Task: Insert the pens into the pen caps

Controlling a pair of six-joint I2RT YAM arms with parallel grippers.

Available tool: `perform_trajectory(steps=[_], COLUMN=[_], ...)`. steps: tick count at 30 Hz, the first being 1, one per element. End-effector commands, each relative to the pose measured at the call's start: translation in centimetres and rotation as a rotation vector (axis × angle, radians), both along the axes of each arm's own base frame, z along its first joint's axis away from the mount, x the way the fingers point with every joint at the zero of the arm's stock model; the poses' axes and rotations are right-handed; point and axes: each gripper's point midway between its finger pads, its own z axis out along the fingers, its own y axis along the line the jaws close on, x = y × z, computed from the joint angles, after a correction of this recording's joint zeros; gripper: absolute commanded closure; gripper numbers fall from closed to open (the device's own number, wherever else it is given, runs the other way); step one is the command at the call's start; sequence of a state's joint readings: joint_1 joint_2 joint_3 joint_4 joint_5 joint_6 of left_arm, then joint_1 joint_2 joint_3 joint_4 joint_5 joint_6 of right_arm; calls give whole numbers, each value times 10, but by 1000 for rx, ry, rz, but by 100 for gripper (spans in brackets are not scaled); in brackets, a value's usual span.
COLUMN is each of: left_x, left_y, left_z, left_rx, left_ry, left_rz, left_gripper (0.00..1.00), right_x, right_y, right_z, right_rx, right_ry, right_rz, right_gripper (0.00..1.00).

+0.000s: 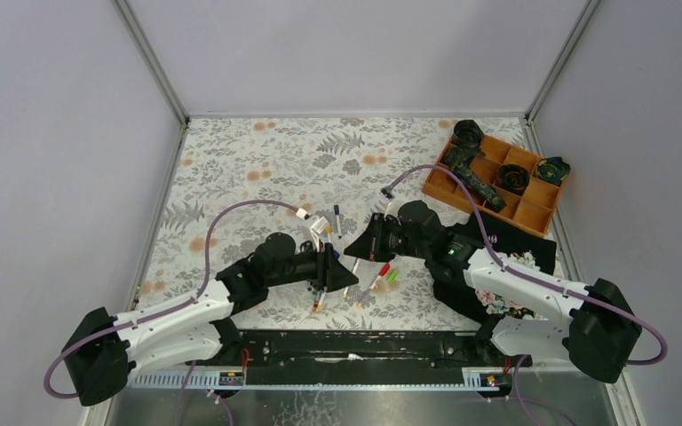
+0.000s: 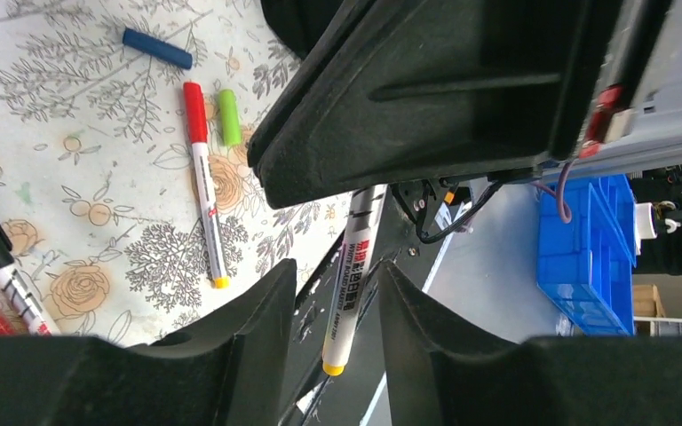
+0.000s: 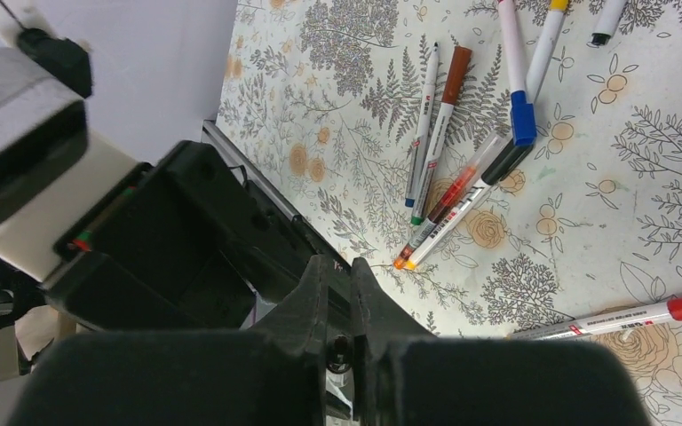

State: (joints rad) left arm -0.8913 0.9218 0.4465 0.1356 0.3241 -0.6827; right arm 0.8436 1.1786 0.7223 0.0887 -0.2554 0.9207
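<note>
A white pen with a yellow end (image 2: 355, 266) hangs in the air between my grippers. My right gripper (image 3: 337, 266) is shut on its upper part; the pen's tip is hidden inside its jaws. My left gripper (image 2: 337, 271) is open, one finger on each side of the pen's lower barrel, not touching it. In the top view both grippers meet at the table's middle, left (image 1: 336, 266) and right (image 1: 360, 251). A red-capped pen (image 2: 204, 177), a green cap (image 2: 229, 117) and a blue cap (image 2: 157, 48) lie on the floral cloth. Several more pens (image 3: 462, 133) lie in a loose cluster.
An orange compartment tray (image 1: 524, 213) with black parts stands at the back right. A black cloth (image 1: 533, 248) lies under the right arm. A black rail (image 1: 355, 346) runs along the near edge. A blue bin (image 2: 586, 248) sits off the table.
</note>
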Motion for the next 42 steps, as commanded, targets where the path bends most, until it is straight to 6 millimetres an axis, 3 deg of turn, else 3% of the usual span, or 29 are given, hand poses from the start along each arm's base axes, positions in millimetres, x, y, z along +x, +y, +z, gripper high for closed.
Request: perform_trajectory(steps=[1,2,5,6,9,11,16,19,23,27,30,36,42], left_x=[-1,-2,-1,2,17,27,42,46,46,45,44,43,43], left_y=[-10,-11,-12,-10,2,13,34,41,45,50,51,50,52], left_z=[6,4,3,2,-4,-8,-15,-16,-14,-16,-18,-17,-21], left_rx=[-16,-10,-1,1,30,64,101,91,79,85,88,84,97], left_ry=[-30,-30,-30,-27,-18,-13,10,25,31,30,36,40,42], left_rz=[-24,-29,-16,5,128,218,338,364,374,383,385,378,384], left_gripper=[66,71,100,100,100,100,100,100,100,100,100,100,100], right_x=[4,3,2,2,10,17,23,22,24,23,33,52,53], right_y=[6,6,6,4,-17,-37,-82,-94,-107,-101,-101,-105,-82], right_z=[32,31,28,24,1,-19,-63,-85,-104,-110,-111,-121,-126], right_rx=[81,79,76,57,-71,-194,-475,-554,-664,-659,-674,-798,-718], right_ry=[-54,-52,-50,-47,-62,-82,-72,-56,-18,7,-29,-22,7], right_rz=[7,9,12,7,-66,-123,-190,-195,-200,-181,-202,-209,-171], right_gripper=[100,100,99,91,52,45,53,52,66,60,58,64,62])
